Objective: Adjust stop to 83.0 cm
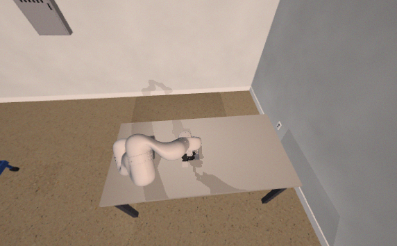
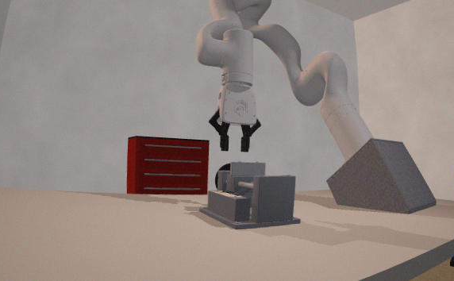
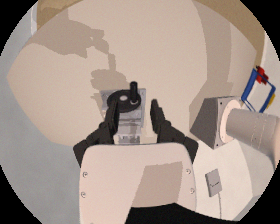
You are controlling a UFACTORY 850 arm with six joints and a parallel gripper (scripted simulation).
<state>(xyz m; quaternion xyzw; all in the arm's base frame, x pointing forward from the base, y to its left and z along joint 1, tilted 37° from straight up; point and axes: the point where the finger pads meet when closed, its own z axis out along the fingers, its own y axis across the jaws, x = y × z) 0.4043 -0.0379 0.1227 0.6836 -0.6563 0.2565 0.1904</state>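
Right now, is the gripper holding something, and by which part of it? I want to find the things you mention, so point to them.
Nothing is held: the gripper [image 2: 235,150] [image 3: 134,106] is open above the gray device [image 2: 273,198], its fingers apart.

The handwheel [image 2: 221,178] [image 3: 119,101] is a black disc with a lighter hub and an upright black crank knob near its rim. It is mounted at one end of a grey, block-built stop fixture [image 2: 273,198] [image 3: 136,122], whose flat base plate rests on the tabletop [image 1: 237,149] [image 2: 97,234] [image 3: 156,45].
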